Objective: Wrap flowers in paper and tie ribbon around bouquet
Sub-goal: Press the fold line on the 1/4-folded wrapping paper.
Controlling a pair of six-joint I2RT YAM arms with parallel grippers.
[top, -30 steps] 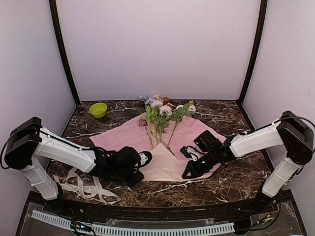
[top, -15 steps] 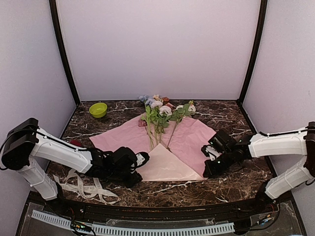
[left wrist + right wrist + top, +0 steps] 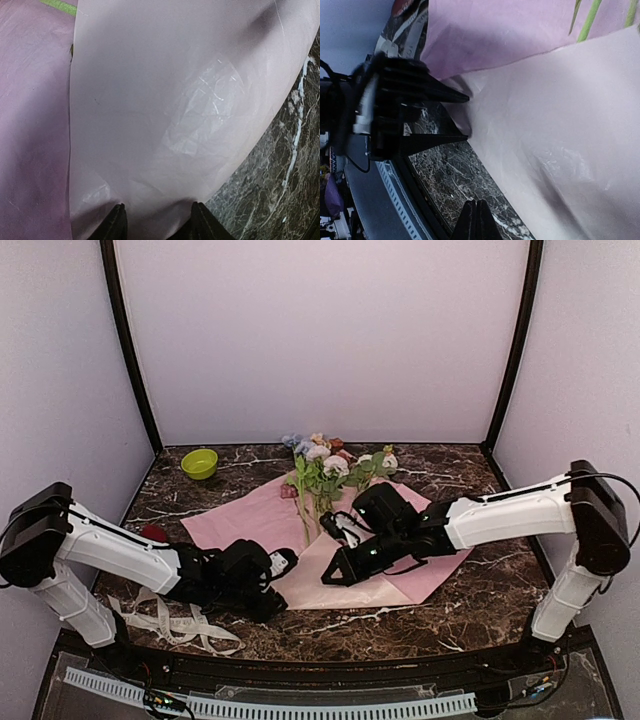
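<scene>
Near-left corner of bench: ribbon in loose loops, untouched, right beside left arm. Just right of it, left claw low near the front edge, half spread, folded near corner of paper tucked between its fingers; cannot tell if truly gripped. Paper spread flat mid-bench, near corner turned up over stem ends. Flowers lying on paper, blooms toward far edge, stems pointing near. Right of centre, right claw pressed together, pinching nothing, tip over folded flap just beside stems. Likely step: creasing first fold over stems, wrap barely begun. To do well: keep flap corner pinned on left, press down with closed tip and slide along fold line, stay off stems to keep bunch centred, go gently to avoid tearing thin sheet.
</scene>
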